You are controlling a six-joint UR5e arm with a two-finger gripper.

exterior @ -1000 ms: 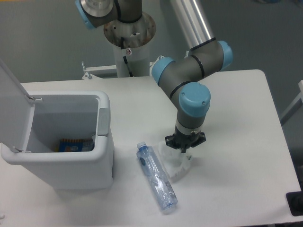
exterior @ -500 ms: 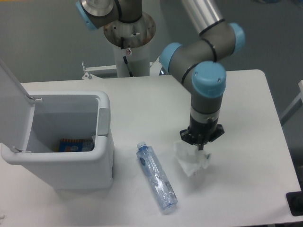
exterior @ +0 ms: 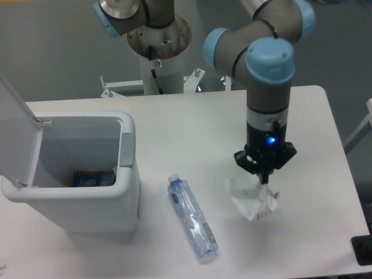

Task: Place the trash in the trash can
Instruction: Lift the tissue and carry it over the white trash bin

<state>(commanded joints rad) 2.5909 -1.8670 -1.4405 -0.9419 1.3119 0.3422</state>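
Observation:
My gripper is shut on the crumpled white translucent wrapper, which hangs below the fingers above the table, right of centre. The clear bluish bottle with a blue cap lies on its side on the table, left of the wrapper and apart from it. The white trash can stands at the left with its lid open and upright. It lies well to the left of my gripper.
A colourful item lies inside the can at the bottom. The arm's base column stands at the back of the white table. A dark object sits at the table's front right corner.
My gripper has lifted the wrapper off the table and moved up and to the right with it. The bottle and the can have not moved.

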